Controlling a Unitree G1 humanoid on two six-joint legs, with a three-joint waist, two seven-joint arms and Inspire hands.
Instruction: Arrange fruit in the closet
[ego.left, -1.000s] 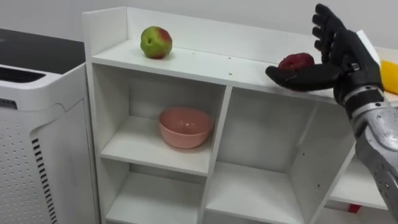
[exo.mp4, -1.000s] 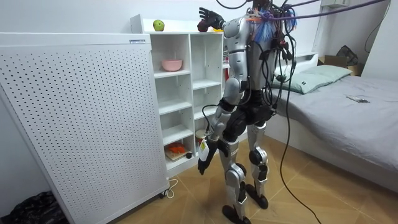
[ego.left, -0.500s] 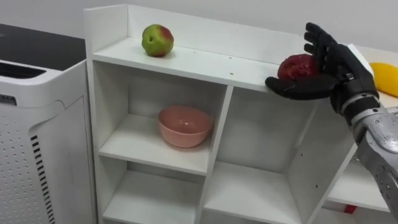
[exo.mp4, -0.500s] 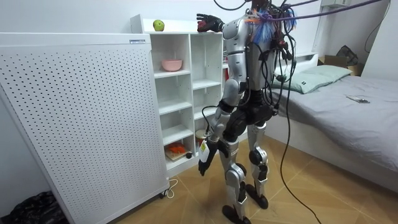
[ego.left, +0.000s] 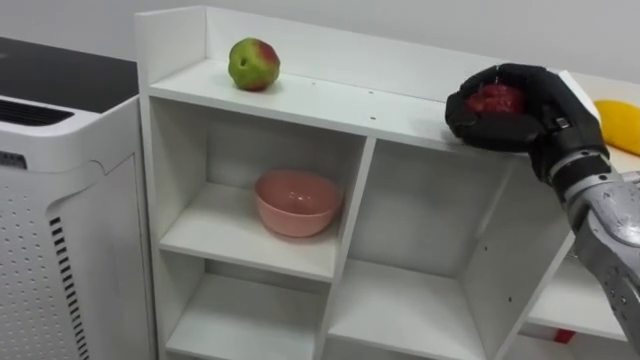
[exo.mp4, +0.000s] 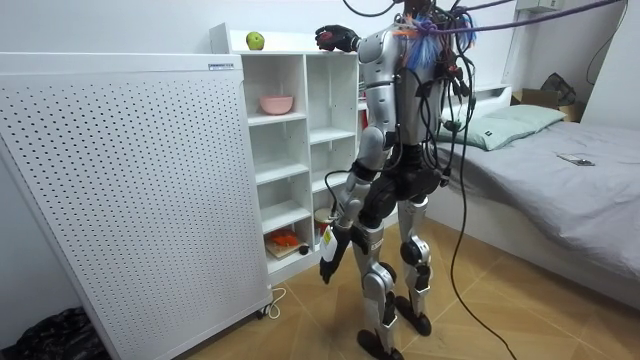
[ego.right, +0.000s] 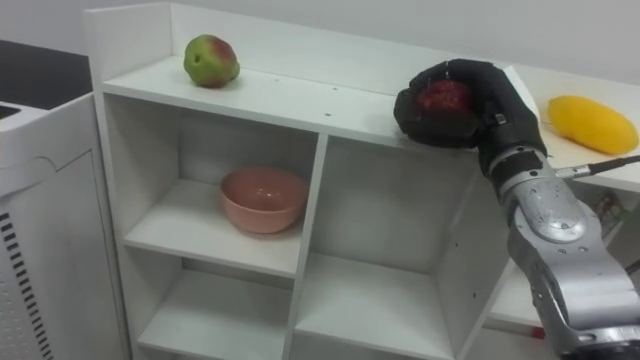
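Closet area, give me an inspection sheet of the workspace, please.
Surface: white closet; fruit lies on its top shelf.
Job's things: red fruit in the right hand at the top's front edge; green-red apple at top left; yellow fruit at the right.
Clutter: pink bowl in the upper left compartment.
Hands: right hand, fingers curled round the red fruit; left hand hangs at the side.
Cables: thin white cord on the floor.
Surroundings: white perforated unit beside the closet; bed behind the robot.
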